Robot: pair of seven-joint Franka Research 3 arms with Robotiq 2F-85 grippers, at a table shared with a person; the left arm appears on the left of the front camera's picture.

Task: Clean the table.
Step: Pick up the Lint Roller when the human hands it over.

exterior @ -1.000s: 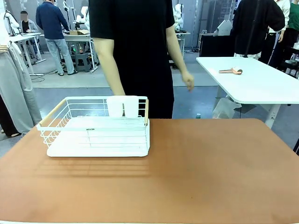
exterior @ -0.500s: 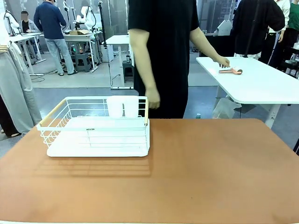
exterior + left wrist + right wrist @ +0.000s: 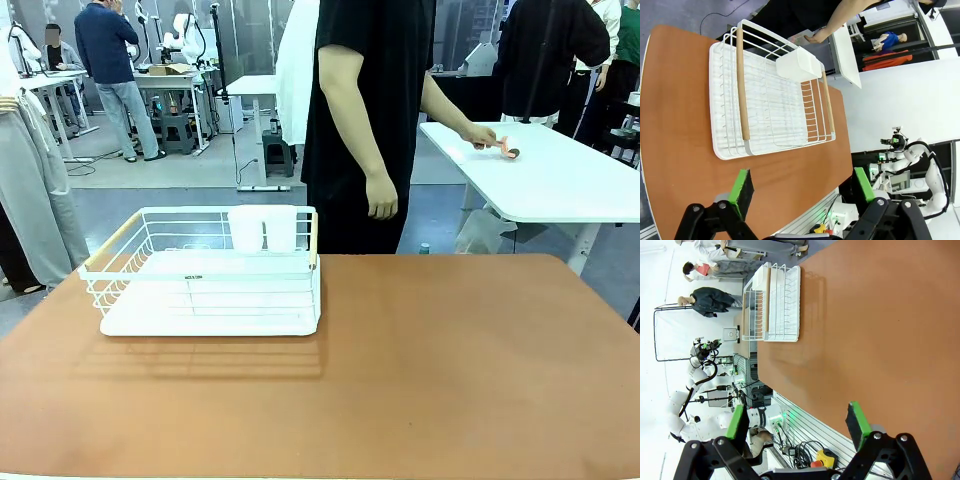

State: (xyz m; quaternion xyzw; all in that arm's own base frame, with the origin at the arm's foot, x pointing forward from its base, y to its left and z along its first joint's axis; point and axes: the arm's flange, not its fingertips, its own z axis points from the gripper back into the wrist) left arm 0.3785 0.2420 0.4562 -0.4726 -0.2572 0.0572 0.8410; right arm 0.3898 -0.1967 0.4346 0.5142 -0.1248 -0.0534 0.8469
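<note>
Front view: white rack (image 3: 205,285) at ten o'clock on the table (image 3: 450,370), person's hand (image 3: 481,136) at the white side table (image 3: 560,185) at two o'clock; left gripper (image 3: 801,172) and right gripper (image 3: 796,410) gape empty

We can read no text, brand, number or sign anywhere in these views. The nearest thing to print is a small dark label (image 3: 192,277) on the front rail of the white wire dish rack with pale wooden handles (image 3: 250,296), which stands on the large matte reddish-brown table (image 3: 450,380). Its lettering is too small and blurred for us to make out a single word.
</note>
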